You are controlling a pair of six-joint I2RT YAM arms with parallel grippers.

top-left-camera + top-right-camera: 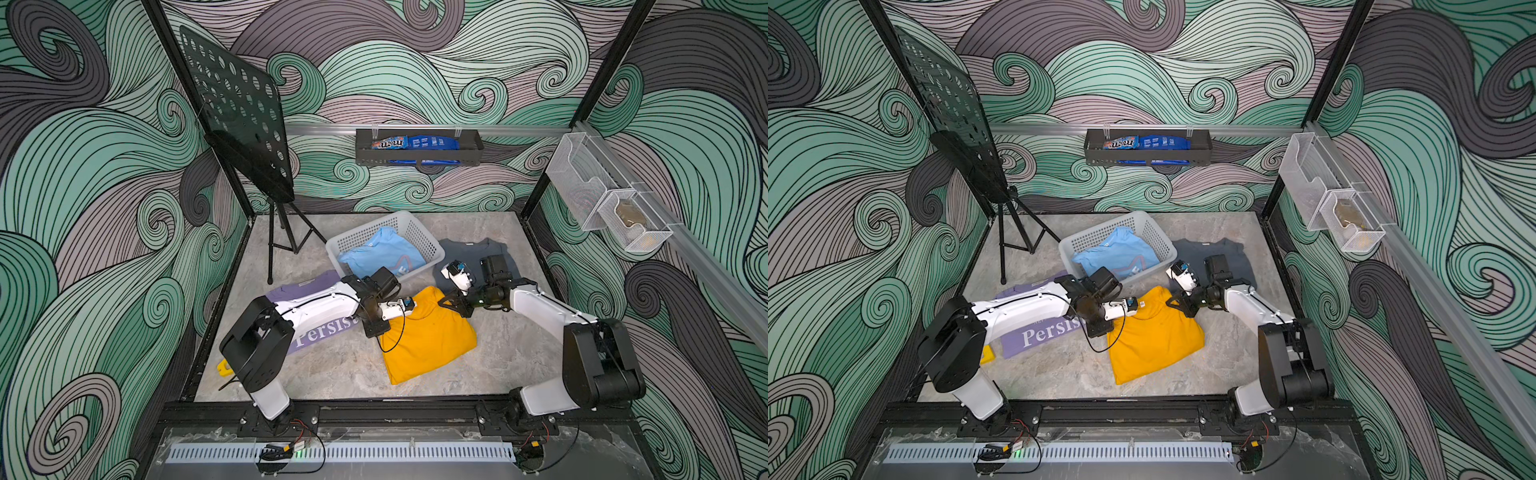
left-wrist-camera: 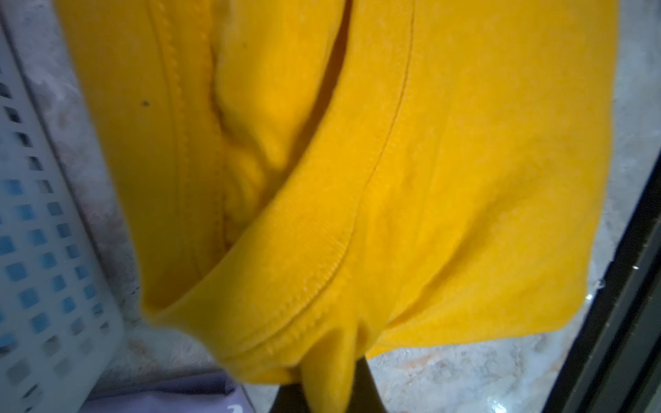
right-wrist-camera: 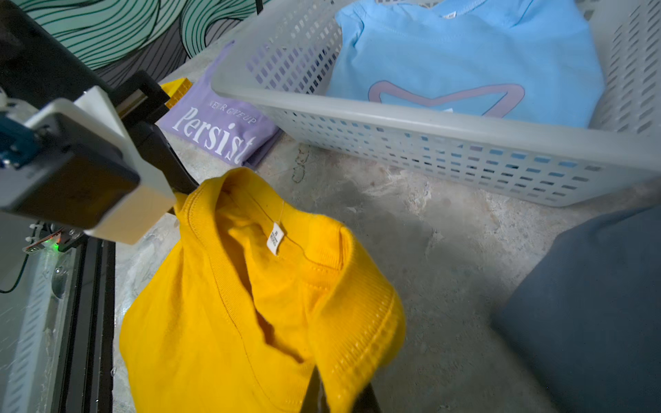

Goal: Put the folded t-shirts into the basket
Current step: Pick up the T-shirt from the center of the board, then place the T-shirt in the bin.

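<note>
white basket (image 1: 419, 235), blue tee (image 1: 380, 253) inside (outline print)

Mustard t-shirt (image 3: 221, 321): matt knit cloth, ribbed collar, stitched seams.
Basket (image 3: 393, 113): smooth white plastic, perforated walls.
Lavender t-shirt (image 3: 200, 107): matt cloth, white print.
Tabletop (image 1: 332, 365): grey marbled stone-look, slight sheen.

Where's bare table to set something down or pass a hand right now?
Free: front strip between mustard shirt and front rail; back right corner behind grey shirt, beside basket; small patch between music stand, basket and lavender shirt. Crowded: centre, where left tool and right tool pinch the mustard shirt among all these.
</note>
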